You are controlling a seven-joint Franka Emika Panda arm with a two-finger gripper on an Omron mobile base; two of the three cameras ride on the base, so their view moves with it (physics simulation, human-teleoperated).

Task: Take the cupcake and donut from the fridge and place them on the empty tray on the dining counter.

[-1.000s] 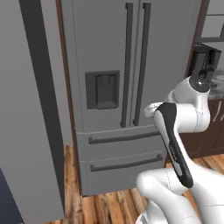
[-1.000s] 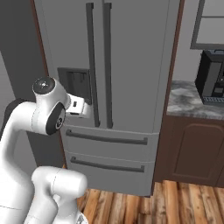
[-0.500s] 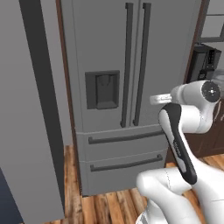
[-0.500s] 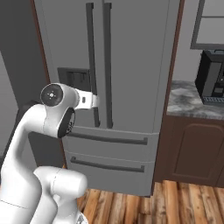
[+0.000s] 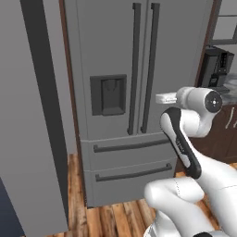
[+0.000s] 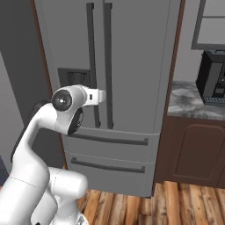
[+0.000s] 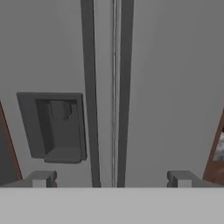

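Opening step: fridge [image 7: 166, 87] doors shut; gripper [image 7: 111, 178], jaws spread and empty, faces the centre-frame handles [image 7: 124, 87]; next, grasp one.

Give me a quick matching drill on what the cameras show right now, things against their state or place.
Things:
1. fridge doors
2. gripper
3. dispenser panel
4. coffee machine

States or places:
A. on the stone counter right of the fridge
B. shut
C. open, holding nothing
D. set in the left door

Pairs: 1-B, 2-C, 3-D, 4-A
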